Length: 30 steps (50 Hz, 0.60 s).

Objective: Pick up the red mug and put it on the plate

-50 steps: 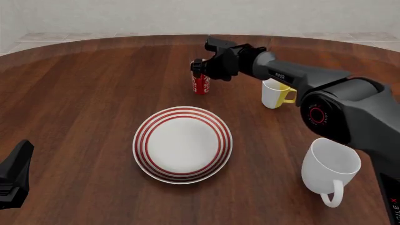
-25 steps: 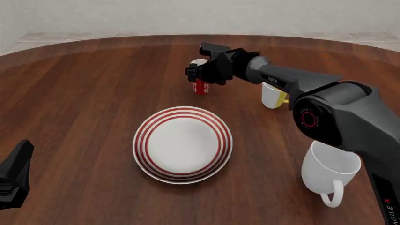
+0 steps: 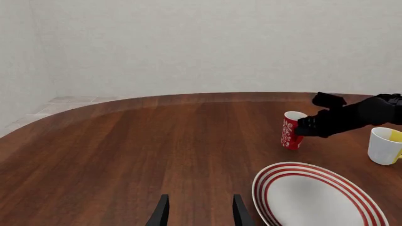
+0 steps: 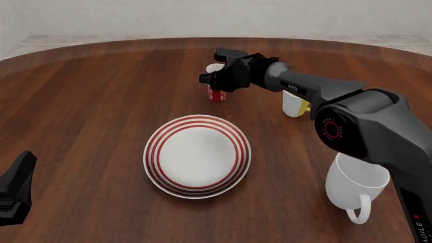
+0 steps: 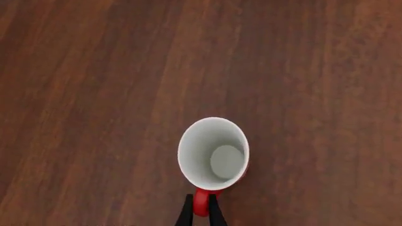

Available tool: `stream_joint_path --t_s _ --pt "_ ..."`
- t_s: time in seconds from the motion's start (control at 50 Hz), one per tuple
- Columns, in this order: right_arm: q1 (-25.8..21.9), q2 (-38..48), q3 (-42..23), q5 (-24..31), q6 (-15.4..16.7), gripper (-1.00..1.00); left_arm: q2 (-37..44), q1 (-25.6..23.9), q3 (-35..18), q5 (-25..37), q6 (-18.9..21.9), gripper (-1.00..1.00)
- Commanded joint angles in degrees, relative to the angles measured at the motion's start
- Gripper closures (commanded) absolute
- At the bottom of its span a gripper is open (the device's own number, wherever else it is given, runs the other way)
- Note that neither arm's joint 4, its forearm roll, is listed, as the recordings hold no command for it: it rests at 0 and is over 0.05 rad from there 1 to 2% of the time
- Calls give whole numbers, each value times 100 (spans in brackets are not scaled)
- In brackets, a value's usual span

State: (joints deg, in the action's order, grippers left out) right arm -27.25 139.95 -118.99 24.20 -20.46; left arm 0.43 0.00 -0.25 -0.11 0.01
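Dark wood table (image 4: 88, 101), pale wall (image 3: 188, 42) behind, right claw (image 5: 199, 213) seemingly pinching red mug (image 4: 216, 94) handle, left claw (image 3: 197, 212) open

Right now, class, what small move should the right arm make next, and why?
Probably a short lift straight up. The right end effector appears closed on the handle of the mug, yet the mug seems to sit on the table, beyond the plate. Raising it first should let it clear the plate's rim.
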Motion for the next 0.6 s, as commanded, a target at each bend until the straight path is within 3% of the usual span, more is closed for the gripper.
stream_joint_path --t_s 0.02,0.24,0.38,0.42,0.6 --pt "-51 25 37 26 -49 100 0 0 0 0 1 -100" --pt "-135 -107 89 61 102 100 0 0 0 0 0 -100" --pt "-374 -433 160 45 640 100 0 -2 0 0 0 -100" --pt "-374 -505 221 55 656 100 0 -1 0 0 0 -100" --pt "-476 -1153 1053 -267 1067 100 0 0 0 0 0 -100"
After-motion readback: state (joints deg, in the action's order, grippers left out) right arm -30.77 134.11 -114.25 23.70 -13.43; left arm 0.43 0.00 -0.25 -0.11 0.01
